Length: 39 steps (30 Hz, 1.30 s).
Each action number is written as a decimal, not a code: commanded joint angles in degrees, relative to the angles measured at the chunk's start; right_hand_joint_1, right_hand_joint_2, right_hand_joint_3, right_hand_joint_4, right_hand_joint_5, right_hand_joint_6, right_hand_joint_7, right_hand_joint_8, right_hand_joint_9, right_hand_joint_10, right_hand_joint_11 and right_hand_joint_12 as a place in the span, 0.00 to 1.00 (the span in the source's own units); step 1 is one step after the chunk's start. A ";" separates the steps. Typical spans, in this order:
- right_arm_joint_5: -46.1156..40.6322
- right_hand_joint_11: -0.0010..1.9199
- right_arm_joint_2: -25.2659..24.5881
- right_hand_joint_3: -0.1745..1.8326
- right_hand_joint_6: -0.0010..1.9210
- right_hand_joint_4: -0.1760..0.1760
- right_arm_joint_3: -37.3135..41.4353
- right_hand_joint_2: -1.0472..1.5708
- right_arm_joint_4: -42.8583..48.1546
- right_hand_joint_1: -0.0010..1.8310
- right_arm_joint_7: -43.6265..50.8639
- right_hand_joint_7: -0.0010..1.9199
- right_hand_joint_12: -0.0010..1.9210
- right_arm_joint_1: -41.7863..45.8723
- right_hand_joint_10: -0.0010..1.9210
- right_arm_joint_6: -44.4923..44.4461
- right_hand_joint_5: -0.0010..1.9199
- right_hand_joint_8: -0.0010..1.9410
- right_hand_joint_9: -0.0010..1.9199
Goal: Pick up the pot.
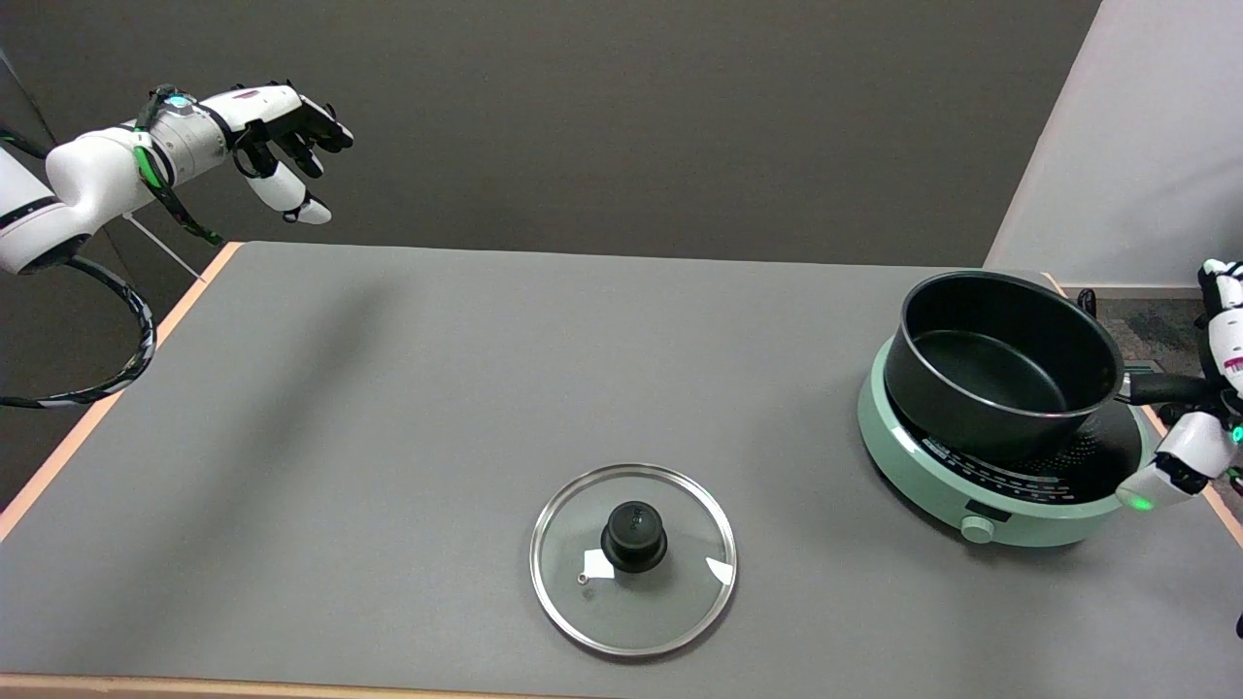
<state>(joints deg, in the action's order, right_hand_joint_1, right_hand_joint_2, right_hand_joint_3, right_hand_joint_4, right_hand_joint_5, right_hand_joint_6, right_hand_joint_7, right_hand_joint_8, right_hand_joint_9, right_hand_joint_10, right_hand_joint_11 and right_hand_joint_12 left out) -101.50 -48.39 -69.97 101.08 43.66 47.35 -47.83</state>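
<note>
Pot [1000, 374] at the green cooker [1010, 495] at the right end of the surface [408, 388]. Whether its base touches the black cooking plate, hard to tell. Empty inside, lid off. So, by the look of it: grasp not yet made; whether the pot is at all off the plate, not to be read. Left to do: close on the handle, bring the whole pot up and clear of the cooker.

Right hand [1199, 417] in at the picture's right edge, open around the black handle [1160, 388] that sticks out from the pot toward it. Fingers above and below the handle, not closed on it. Much of the hand cut off by the frame edge, so exact finger placement not to be read. A green light glowing on a lower fingertip.

Glass lid [633, 558] flat on the surface, well apart from the cooker, nearer the front, black knob up.

Risk, as a judgement: pot to be lifted by one side handle, likely to tip if the grip slackens.
</note>
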 commanded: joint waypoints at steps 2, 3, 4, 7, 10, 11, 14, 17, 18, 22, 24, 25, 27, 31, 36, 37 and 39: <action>-5.12 0.01 1.57 0.61 0.01 0.02 -3.99 0.00 1.49 0.75 5.34 0.01 0.01 -1.41 0.01 -4.73 0.01 0.01 0.01; -5.12 0.01 1.68 0.61 0.01 0.05 -4.27 0.00 1.62 0.74 5.34 0.01 0.01 -1.67 0.01 -4.91 0.01 0.01 0.01; -5.12 0.01 1.92 0.61 0.01 0.08 -4.35 0.00 1.70 0.74 5.48 0.01 0.01 -1.83 0.01 -4.99 0.01 0.01 0.01; -5.12 0.01 2.56 0.60 0.01 0.22 -5.05 0.00 2.02 0.72 6.33 0.01 0.01 -2.60 0.01 -5.07 0.01 0.01 0.01; -5.12 0.02 3.49 0.79 0.02 0.38 -5.80 0.00 2.16 0.70 6.65 0.02 0.02 -3.52 0.02 -5.23 0.02 0.02 0.02; -5.12 0.02 3.78 0.83 0.02 0.41 -6.12 0.00 2.16 0.70 6.78 0.02 0.02 -3.91 0.02 -5.31 0.02 0.02 0.02; -5.12 0.05 4.09 0.96 0.05 0.55 -6.40 0.00 2.16 0.69 7.34 0.05 0.05 -4.35 0.05 -5.44 0.05 0.04 0.05; -5.12 0.12 4.07 1.00 0.12 0.68 -6.40 0.00 2.18 0.69 7.84 0.12 0.12 -4.38 0.12 -5.44 0.12 0.12 0.12; -5.12 0.14 3.96 1.00 0.14 0.70 -6.40 0.00 2.23 0.69 7.89 0.14 0.14 -4.27 0.14 -5.50 0.14 0.14 0.14; -5.57 0.16 3.59 1.00 0.16 0.71 -6.40 0.00 2.24 0.69 7.97 0.16 0.16 -3.68 0.16 -6.89 0.16 0.16 0.16; -5.71 0.16 3.40 1.00 0.16 0.71 -6.40 0.00 2.24 0.69 7.97 0.16 0.16 -3.39 0.16 -7.39 0.16 0.16 0.16; -5.79 0.16 3.27 1.00 0.16 0.71 -6.40 0.00 2.24 0.69 7.97 0.16 0.16 -3.20 0.16 -7.47 0.16 0.16 0.16; -5.86 0.16 3.11 1.00 0.16 0.70 -6.40 0.00 2.24 0.68 7.97 0.16 0.16 -2.96 0.16 -7.85 0.16 0.16 0.16; -6.24 0.15 2.44 1.00 0.15 0.67 -6.56 0.00 2.42 0.68 8.05 0.15 0.15 -2.30 0.15 -9.50 0.15 0.15 0.15; -6.24 0.14 2.02 1.00 0.14 0.67 -6.94 0.00 2.71 0.68 8.05 0.14 0.14 -1.66 0.14 -10.14 0.14 0.14 0.14; -6.24 0.14 2.02 1.00 0.14 0.68 -7.10 0.00 2.74 0.68 8.05 0.14 0.14 -1.61 0.14 -10.27 0.14 0.14 0.14; -6.25 0.16 2.02 1.00 0.16 0.71 -7.28 0.00 2.95 0.68 8.07 0.16 0.16 -1.59 0.16 -10.50 0.16 0.16 0.16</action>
<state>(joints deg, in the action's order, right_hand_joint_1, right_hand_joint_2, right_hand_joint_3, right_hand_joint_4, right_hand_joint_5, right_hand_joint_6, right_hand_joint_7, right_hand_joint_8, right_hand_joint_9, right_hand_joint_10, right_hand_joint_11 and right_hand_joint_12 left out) -107.06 -45.61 -76.08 103.33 51.11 44.71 -55.54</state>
